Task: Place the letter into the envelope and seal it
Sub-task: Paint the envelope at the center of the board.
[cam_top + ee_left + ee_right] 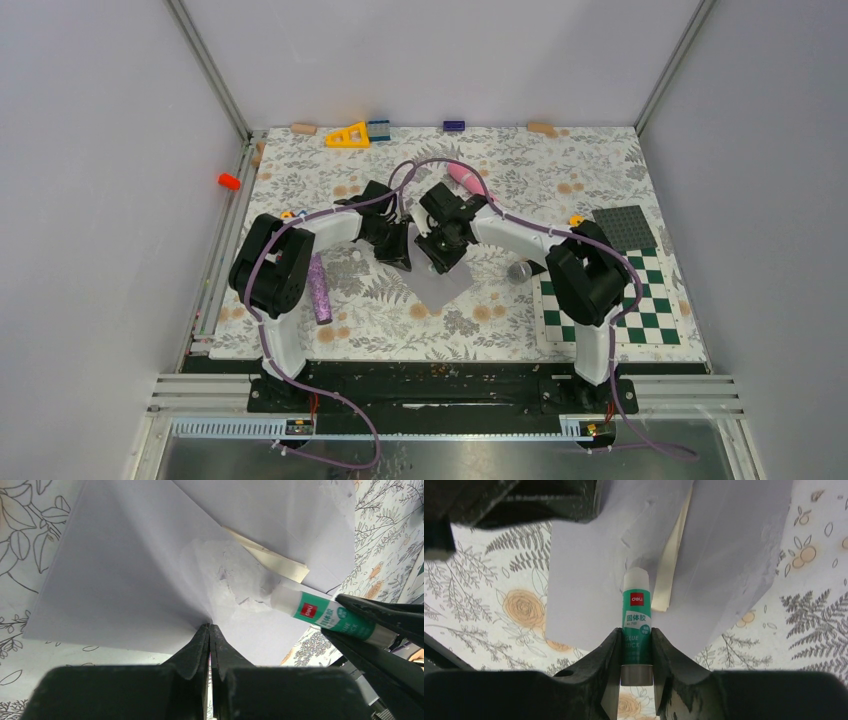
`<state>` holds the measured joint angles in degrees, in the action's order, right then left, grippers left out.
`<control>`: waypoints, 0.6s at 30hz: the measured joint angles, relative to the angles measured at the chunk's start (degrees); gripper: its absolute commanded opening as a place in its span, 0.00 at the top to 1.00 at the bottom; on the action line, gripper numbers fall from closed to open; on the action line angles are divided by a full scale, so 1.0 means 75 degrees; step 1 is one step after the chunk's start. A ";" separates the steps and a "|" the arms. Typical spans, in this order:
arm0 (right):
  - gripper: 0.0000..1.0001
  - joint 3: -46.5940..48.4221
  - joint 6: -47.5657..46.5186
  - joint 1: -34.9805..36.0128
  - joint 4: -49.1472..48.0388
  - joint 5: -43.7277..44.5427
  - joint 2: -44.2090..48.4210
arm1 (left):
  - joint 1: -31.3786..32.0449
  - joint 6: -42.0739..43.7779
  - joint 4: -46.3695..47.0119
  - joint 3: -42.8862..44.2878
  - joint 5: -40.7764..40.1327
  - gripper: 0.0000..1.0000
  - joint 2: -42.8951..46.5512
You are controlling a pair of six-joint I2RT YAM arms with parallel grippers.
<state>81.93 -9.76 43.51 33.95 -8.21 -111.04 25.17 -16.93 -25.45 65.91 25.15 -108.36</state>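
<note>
Right gripper (634, 647) is clamped on the glue stick (636, 615), its tip on the envelope (125, 575) flap, mid-table (600, 170). Left gripper (209, 630) is fully closed, pinching the envelope's edge. Best approach: hold the flap taut, light strokes along the edges, clear of the protruding letter (272, 560)

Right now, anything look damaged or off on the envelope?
Yes: the envelope flap has a whitish, scuffed, wrinkled patch at the glue stick tip, and a corner of the cream letter pokes out of the pocket.

Glue stick (637, 615) tip on envelope (125, 580); letter (270, 557) inside
</note>
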 measured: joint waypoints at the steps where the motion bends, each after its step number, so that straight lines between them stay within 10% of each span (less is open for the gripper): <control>1: 1.00 0.0076 0.0015 0.0000 0.0006 -0.0003 -0.0076 | 0.0000 -0.0003 0.0000 0.0000 0.0000 1.00 0.0000; 18: 1.00 0.0968 0.0291 0.0125 -0.0058 -0.0061 -0.0845 | 0.0000 -0.0093 0.0000 0.0000 0.0006 1.00 0.0000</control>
<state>89.19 -7.57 44.45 33.52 -8.67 -117.38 25.17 -17.63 -25.45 65.91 25.19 -108.36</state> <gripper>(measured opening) 0.317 0.005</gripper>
